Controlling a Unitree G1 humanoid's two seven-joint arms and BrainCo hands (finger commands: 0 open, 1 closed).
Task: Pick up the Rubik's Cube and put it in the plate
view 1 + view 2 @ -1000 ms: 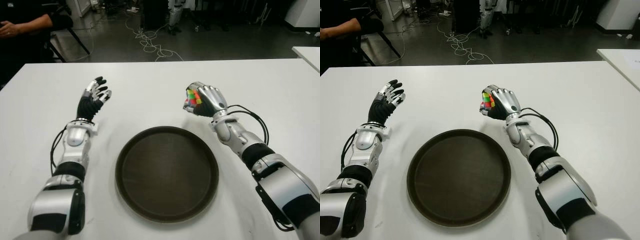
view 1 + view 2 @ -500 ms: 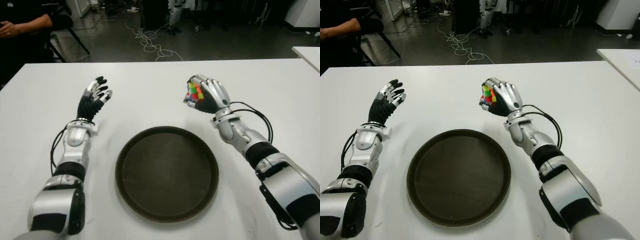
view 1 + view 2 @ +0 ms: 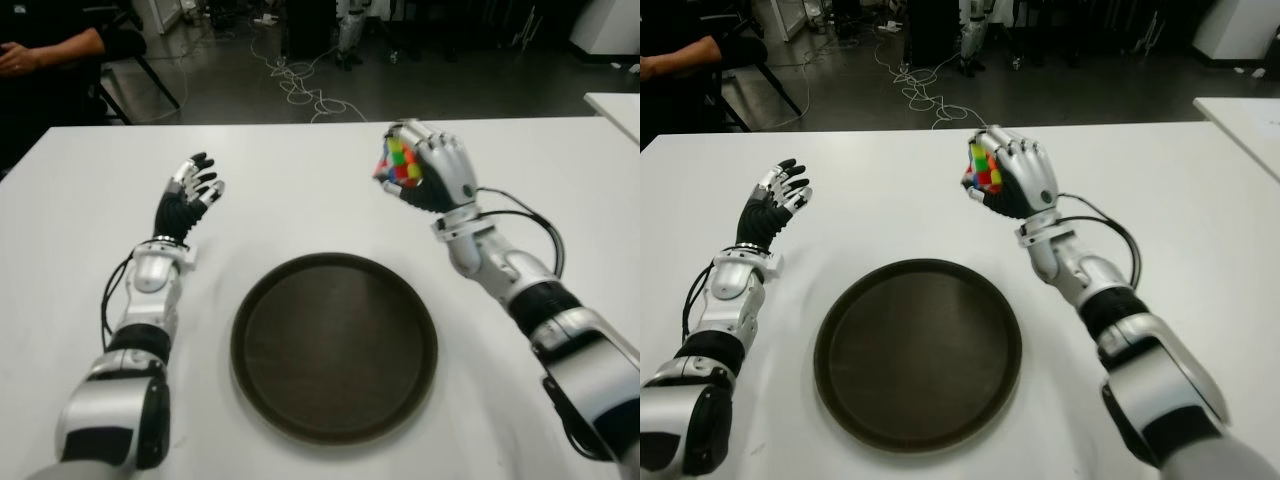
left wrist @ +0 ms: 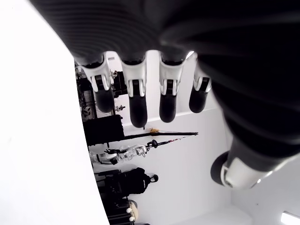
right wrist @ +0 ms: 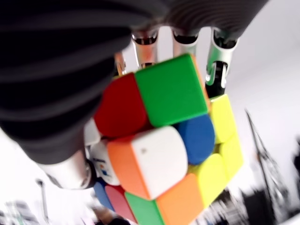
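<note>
A robot's two arms reach forward over a white desk (image 3: pixel 300 180), seen from its head looking down. The right hand (image 3: pixel 432 168) is raised above the desk, beyond the far right edge of the plate, with its palm turned toward the left. Its silver fingers (image 3: pixel 440 152) are curled around a Rubik's cube (image 3: pixel 400 164), which shows green, pink, yellow and orange squares between the fingers and the thumb. In the right wrist view the cube (image 5: pixel 164 140) fills the palm, tilted with one corner toward the camera, and three fingertips (image 5: pixel 220 65) press over its far side.

A round dark brown plate (image 3: pixel 334 345) with a low raised rim lies flat on the desk between the two forearms, nearer the robot than both hands. Nothing lies in it. The cube is well apart from it, up in the air and farther from the robot.

The left hand (image 3: pixel 190 195) shows on the left side of the plate, well apart from it, with its palm turned inward. Its black-tipped fingers (image 3: pixel 203 172) are spread and only loosely bent, holding nothing; the left wrist view shows four fingers (image 4: pixel 137 101) hanging side by side with gaps between them.

Beyond the far edge of the desk is a dark floor with loose white cables (image 3: pixel 300 85). At the upper left a person's arm (image 3: pixel 55 48) in a dark sleeve rests by a chair.
</note>
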